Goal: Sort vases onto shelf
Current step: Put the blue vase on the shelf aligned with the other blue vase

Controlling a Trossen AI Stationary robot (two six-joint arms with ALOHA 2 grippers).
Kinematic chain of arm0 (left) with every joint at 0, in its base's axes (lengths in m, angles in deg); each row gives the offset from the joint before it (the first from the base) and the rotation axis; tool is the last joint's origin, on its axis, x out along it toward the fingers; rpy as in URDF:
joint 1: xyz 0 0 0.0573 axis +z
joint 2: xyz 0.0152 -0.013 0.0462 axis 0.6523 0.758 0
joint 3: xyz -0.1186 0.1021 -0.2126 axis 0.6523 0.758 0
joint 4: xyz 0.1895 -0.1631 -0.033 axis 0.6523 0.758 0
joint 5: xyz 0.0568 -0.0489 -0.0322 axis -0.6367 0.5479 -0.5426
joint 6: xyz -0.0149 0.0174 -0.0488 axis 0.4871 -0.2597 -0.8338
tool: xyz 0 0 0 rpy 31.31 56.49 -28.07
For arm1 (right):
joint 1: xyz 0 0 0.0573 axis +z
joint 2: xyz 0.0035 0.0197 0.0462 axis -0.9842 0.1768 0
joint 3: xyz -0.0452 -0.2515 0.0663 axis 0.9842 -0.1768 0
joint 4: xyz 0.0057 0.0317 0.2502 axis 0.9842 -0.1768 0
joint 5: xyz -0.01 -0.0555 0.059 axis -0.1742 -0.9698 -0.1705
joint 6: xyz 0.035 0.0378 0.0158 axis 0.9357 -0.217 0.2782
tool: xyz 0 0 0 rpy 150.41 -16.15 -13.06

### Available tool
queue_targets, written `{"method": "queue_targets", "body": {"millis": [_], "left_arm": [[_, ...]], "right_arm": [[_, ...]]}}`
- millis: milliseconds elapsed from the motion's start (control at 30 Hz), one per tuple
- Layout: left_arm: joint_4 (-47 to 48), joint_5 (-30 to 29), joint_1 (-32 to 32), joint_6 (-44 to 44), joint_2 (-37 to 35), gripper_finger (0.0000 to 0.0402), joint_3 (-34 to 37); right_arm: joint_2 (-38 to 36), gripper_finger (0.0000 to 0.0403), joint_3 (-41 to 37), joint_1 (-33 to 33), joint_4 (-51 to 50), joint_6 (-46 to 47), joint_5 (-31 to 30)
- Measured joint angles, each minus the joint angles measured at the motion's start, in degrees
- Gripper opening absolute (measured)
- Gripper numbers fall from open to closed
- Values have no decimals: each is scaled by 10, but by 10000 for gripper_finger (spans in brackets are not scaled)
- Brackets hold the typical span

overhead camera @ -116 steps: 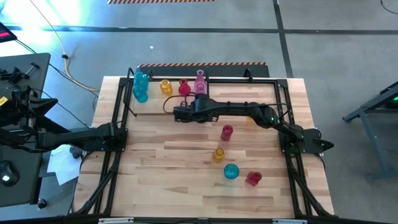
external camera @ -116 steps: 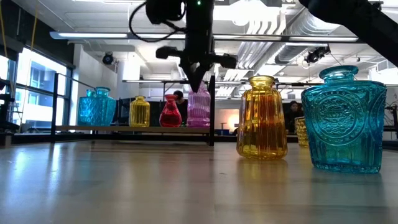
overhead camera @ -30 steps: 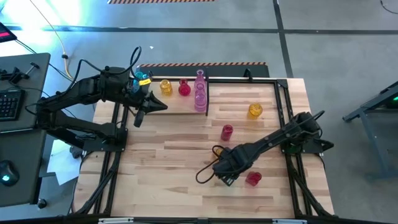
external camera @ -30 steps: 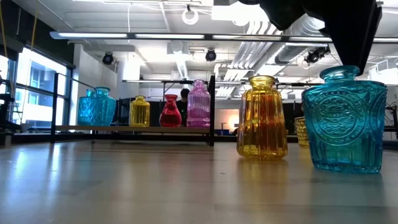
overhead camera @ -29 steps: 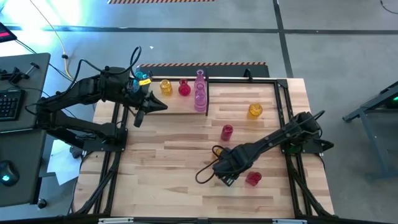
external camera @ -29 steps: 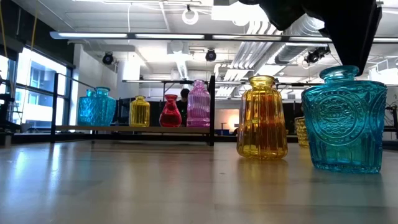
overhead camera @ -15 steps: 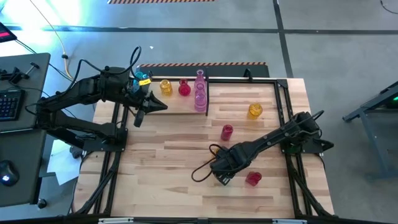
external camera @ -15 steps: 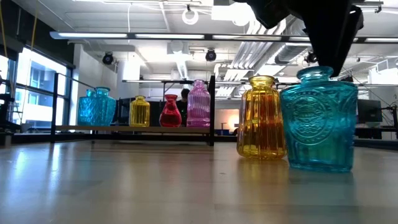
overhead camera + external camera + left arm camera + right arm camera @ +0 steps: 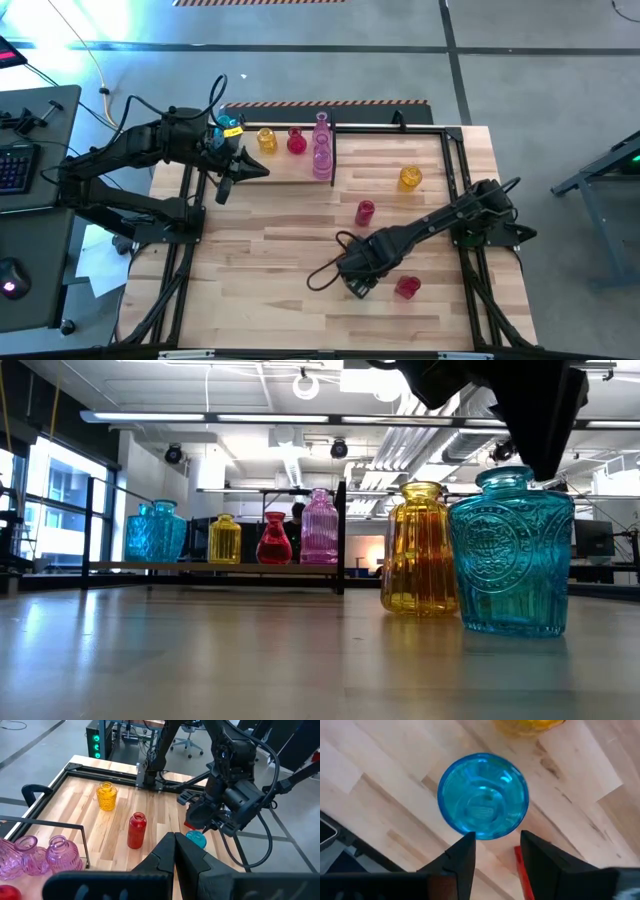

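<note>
A cyan vase (image 9: 510, 555) stands upright on the table next to an amber vase (image 9: 420, 550). My right gripper (image 9: 497, 837) hangs over it, pointing down and open, and hides it in the high view (image 9: 357, 276). From above, the cyan vase (image 9: 482, 795) lies just beyond the fingertips. On the shelf (image 9: 275, 178) at the far left stand cyan, yellow, red and pink vases (image 9: 320, 528). My left gripper (image 9: 250, 172) is shut and hovers beside the shelf. My right gripper comes at the cyan vase from above, fingers pointing down. Both fingertips are at the edge of the vase's mouth, part open. The vase is upright with its base on the table.
More vases stand loose on the table: a red one (image 9: 365, 212) in the middle, a yellow one (image 9: 410, 178) toward the far right, and a red one (image 9: 406, 288) close beside my right gripper. A black rod frame (image 9: 455, 170) borders the table.
My right gripper has moved a little toward the table's left edge. The cyan vase has slid left with it along the table, staying upright, and now stands close to the amber vase.
</note>
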Motion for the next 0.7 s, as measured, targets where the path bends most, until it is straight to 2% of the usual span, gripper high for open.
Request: {"method": "queue_targets", "body": {"millis": [367,700], "left_arm": [[0,0,0,3,0,0,0],[0,0,0,3,0,0,0]], "right_arm": [[0,139,0,-8,14,6,31],[-1,139,1,-27,19,-6,18]]}}
